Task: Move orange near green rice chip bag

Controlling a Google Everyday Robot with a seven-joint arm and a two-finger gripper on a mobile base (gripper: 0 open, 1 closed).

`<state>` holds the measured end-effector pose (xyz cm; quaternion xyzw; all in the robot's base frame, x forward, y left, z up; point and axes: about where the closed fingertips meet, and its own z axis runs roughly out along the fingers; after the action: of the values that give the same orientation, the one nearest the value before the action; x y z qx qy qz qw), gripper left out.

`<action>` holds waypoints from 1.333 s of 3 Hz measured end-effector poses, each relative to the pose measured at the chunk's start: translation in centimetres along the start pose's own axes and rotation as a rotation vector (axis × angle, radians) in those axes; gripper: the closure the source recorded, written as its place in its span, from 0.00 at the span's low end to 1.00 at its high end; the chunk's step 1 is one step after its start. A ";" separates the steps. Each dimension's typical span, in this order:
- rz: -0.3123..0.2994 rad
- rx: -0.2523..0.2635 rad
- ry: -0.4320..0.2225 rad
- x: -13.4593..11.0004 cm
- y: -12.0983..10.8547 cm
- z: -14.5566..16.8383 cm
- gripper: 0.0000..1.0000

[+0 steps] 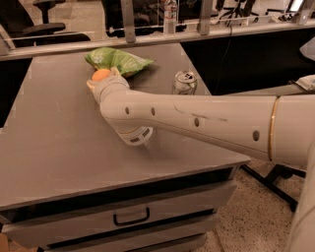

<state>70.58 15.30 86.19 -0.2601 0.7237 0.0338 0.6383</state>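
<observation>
The orange [101, 75] sits at the far left part of the grey table [54, 147], right at the near edge of the green rice chip bag [119, 60]. The bag is crumpled and light green and lies flat at the table's back. My gripper [102, 79] is at the end of the long white arm that reaches in from the right. Its fingers [90, 85] are opening at the orange. Most of the gripper is hidden behind the wrist.
A silver-green soda can [184, 82] stands upright at the table's right side, just behind my forearm. A railing with a water bottle [170, 12] runs behind the table. The table has a drawer [131, 216] at the front. An office chair [47, 22] stands at the back left.
</observation>
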 end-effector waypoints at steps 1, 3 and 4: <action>0.013 0.042 0.017 -0.6 0.0 -0.2 0.41; 0.031 0.094 0.035 -2.2 -0.1 -2.0 0.00; 0.037 0.103 0.048 -2.5 -0.1 -3.1 0.00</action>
<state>67.97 14.86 89.16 -0.2142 0.7441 0.0020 0.6328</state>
